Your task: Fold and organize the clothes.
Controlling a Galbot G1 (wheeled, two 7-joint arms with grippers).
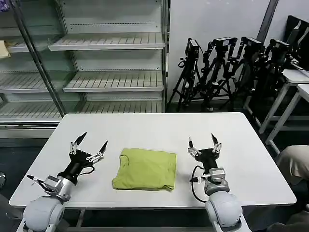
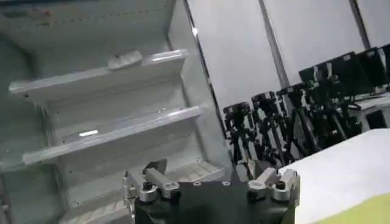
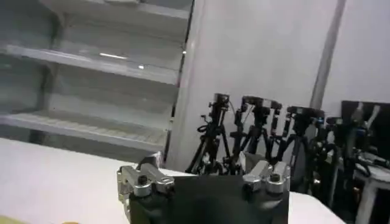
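lime yellow-green t-shirt [image 1: 146,169] is seen lying flat on the white table [image 1: 145,130], near the front edge, already reduced to a compact rectangle with the collar at its upper left corner; a sliver of the same fabric is caught at the corner of the left wrist view [image 2: 365,213]. left gripper [image 1: 89,143] is held just left of the shirt, clear of the cloth, fingers spread wide and nothing gripped. right gripper [image 1: 204,143] is held just right of the shirt, likewise spread apart and empty. folding is judged largely done, with the tidying stage in hand. if another fold or a final squaring is wanted, an edge would need to be pinched from each side at once and carried across evenly, so the layers beneath are not dragged apart.
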